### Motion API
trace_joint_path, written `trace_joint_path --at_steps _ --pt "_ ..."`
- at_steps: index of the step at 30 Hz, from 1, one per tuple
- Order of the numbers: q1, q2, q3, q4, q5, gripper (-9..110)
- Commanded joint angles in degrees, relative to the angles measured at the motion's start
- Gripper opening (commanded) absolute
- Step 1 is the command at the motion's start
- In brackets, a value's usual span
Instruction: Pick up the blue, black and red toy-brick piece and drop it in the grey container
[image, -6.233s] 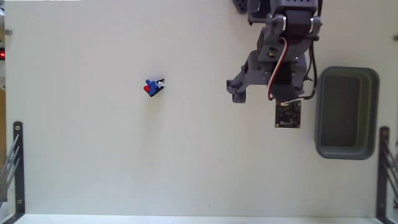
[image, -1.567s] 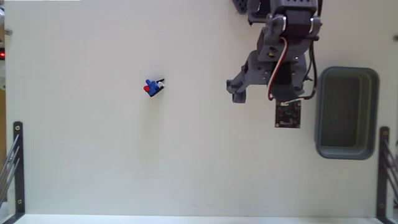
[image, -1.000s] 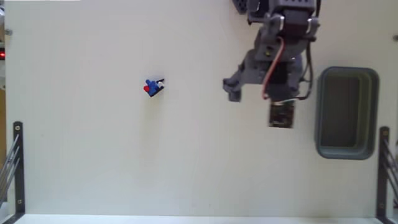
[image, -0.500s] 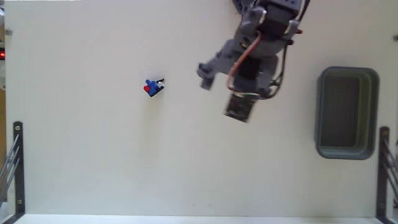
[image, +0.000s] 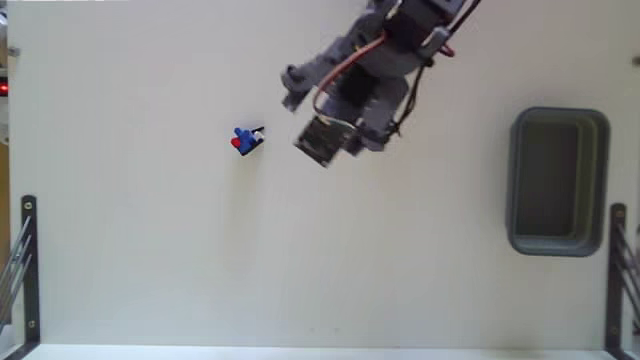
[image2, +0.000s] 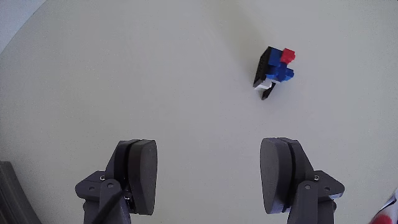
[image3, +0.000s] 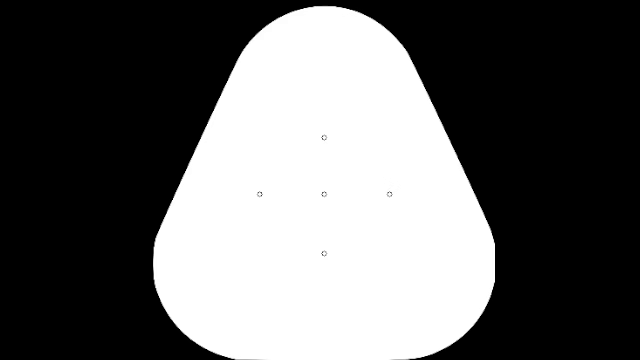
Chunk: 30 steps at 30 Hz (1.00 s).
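Blue, red and black plastic toy-brick piece (image: 247, 140) is seen lying on the pale cream table (image: 150, 250) in the fixed view, left of centre, nothing touching it. Grey 3D-printed robot arm (image: 370, 60) is seen entering from 12 o'clock, angled toward 8 o'clock, with a small square black circuit board (image: 322, 141) at its lower end. The brick piece sits just beside that board, at its 9 o'clock, a gap between them. Dark grey rounded-rectangular plastic container (image: 557, 180) is placed at the 3 o'clock edge, well apart from the brick piece and the arm. Black metal brackets (image: 24, 260) are seen at both lower side edges.

Wrist view: two-finger dark grey gripper (image2: 211, 174) is seen at the 6 o'clock edge, rounded fingers (image2: 142, 171) spread wide with bare table between them, nothing grasped. The toy-brick piece (image2: 273, 71) is seen at 1 o'clock from the gripper, apart from both fingers, its white speck at the lower end.
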<state>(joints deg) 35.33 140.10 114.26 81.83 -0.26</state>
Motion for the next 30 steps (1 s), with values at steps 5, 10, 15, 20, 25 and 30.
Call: trace_joint_path --at_steps 5,10,15,20,25,30 --pt "8.72 2.02 0.3 0.13 0.26 110" --pt "11.75 2.02 0.3 0.13 0.26 110" --pt "12.91 2.02 0.3 0.13 0.26 110" --pt "12.91 2.02 0.3 0.13 0.26 110" --pt "11.93 2.02 0.3 0.13 0.26 110" --pt "10.5 2.02 0.3 0.13 0.26 110"
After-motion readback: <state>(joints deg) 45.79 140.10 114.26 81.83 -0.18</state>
